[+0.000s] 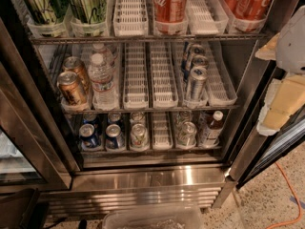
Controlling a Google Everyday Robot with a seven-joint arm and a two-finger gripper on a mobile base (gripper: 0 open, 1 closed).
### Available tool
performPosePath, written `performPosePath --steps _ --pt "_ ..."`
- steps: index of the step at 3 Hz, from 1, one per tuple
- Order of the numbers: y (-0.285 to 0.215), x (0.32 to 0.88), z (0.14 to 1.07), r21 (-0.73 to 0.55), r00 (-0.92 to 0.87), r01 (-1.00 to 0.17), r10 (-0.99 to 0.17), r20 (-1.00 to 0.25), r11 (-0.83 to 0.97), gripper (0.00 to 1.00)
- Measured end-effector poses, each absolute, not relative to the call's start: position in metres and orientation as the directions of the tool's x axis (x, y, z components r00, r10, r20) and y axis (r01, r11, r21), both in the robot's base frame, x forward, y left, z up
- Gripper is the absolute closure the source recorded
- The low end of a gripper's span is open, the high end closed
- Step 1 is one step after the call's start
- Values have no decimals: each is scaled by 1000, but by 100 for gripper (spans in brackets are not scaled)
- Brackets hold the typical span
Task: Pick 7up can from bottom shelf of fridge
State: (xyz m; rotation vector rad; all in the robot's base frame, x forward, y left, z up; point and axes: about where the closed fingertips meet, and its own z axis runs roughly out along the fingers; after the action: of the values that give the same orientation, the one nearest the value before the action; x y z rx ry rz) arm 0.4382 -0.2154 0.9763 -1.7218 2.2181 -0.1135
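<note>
7up can [138, 135]: you will find it at the front of the bottom shelf of the fridge [157, 178], upright in a white tray lane, silver top facing you; a second can stands right behind it.
Dark blue cans [89, 136]: two of them, side by side in the lanes just left of the 7up can.
White tray [162, 132]: just right of the 7up can.
Silver can [187, 133]: two lanes right of the 7up can, on the same shelf.
Bottle [211, 128]: white cap, dark contents, farther right of the 7up can, past the silver can.
Slim silver-blue cans [195, 82]: one shelf above the 7up can and to its right, lined up front to back.
Water bottles [101, 80]: one shelf above the 7up can, to its left.
Copper cans [71, 87]: above and farther left of the 7up can.
Coca-Cola can [170, 4]: two shelves above the 7up can, slightly right.
Claw [291, 39]: a pale shape well up and to the right of the 7up can, outside the shelves at the picture's edge; you cannot tell whether it is open or closed.
Orange cable [290, 194]: on the floor, low and far right of the 7up can.
</note>
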Motion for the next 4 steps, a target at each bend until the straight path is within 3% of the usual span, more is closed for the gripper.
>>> performPosePath --steps 2,4 --pt "-214 433 958 -253 -219 -929 -951 -217 271 0" --pt "-218 408 832 -173 -250 -937 -928 -275 304 0"
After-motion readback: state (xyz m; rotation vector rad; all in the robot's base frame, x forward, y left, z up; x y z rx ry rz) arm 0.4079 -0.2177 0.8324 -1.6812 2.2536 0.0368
